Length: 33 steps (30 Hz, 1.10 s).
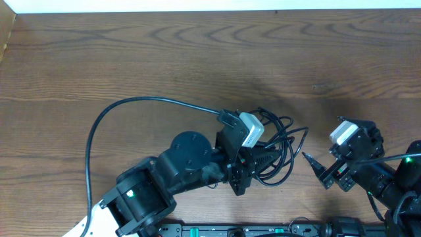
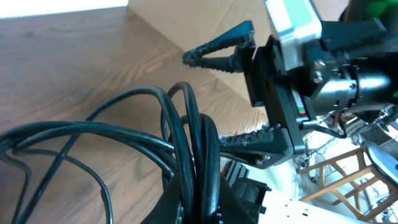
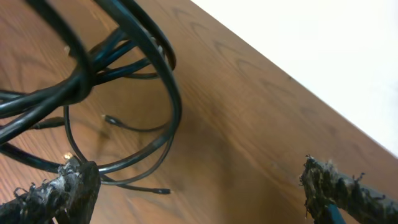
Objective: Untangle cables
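Cables (image 1: 279, 148), all black and too knotted to count strand by strand, hang as one tangle from the left claw above the counter (image 1: 131, 59), right of centre. The left arm's own camera cable arcs out to the left and curves back toward the front. The left claw (image 1: 266, 158) is clamped on the bundle, which runs down between its fingers in the left wrist view, while the right claw (image 1: 314, 171) sits just right of the tangle with its two fingers spread wide apart, and bare wood lies open from the tangle to the far and left edges.
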Each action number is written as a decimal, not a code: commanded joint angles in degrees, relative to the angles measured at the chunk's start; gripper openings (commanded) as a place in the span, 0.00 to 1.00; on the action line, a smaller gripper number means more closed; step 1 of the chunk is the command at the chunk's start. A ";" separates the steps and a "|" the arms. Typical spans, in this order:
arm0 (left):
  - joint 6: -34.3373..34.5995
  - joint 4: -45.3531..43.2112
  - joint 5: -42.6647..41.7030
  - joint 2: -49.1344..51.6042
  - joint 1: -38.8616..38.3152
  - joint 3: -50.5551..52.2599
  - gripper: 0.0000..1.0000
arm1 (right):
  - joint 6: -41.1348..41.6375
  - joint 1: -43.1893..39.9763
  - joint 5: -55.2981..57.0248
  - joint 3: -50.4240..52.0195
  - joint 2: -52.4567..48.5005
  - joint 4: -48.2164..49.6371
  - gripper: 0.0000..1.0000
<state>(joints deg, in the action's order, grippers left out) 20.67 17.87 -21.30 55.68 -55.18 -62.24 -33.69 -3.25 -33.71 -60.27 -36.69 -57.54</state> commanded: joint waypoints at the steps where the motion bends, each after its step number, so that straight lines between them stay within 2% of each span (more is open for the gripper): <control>1: -3.41 -0.57 0.81 -1.62 0.24 -1.01 0.07 | 7.23 0.33 -4.13 -0.33 0.31 0.07 0.99; 8: -4.85 -2.82 -0.04 -2.91 0.24 -1.01 0.08 | 14.75 0.33 -15.19 -0.33 0.31 -0.07 0.99; 15: -9.75 -10.91 -10.93 -3.32 0.24 -1.01 0.08 | 17.42 0.33 -18.82 -0.33 0.31 0.09 0.99; 20: -9.70 -11.98 -11.19 -3.34 0.22 -1.01 0.08 | 17.62 0.33 -25.55 -0.33 0.31 2.64 0.99; 24: -9.70 -12.22 -11.26 -3.34 0.24 -1.01 0.07 | 21.77 0.33 -29.97 -0.33 0.31 5.42 0.99; 33: -9.53 -12.72 -11.30 -3.19 0.22 -1.01 0.07 | 30.53 0.33 -30.32 -0.33 0.31 11.85 0.99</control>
<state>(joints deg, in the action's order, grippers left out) 11.97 5.72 -31.42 52.80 -54.96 -62.24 -8.49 -3.25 -61.34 -60.27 -36.69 -46.83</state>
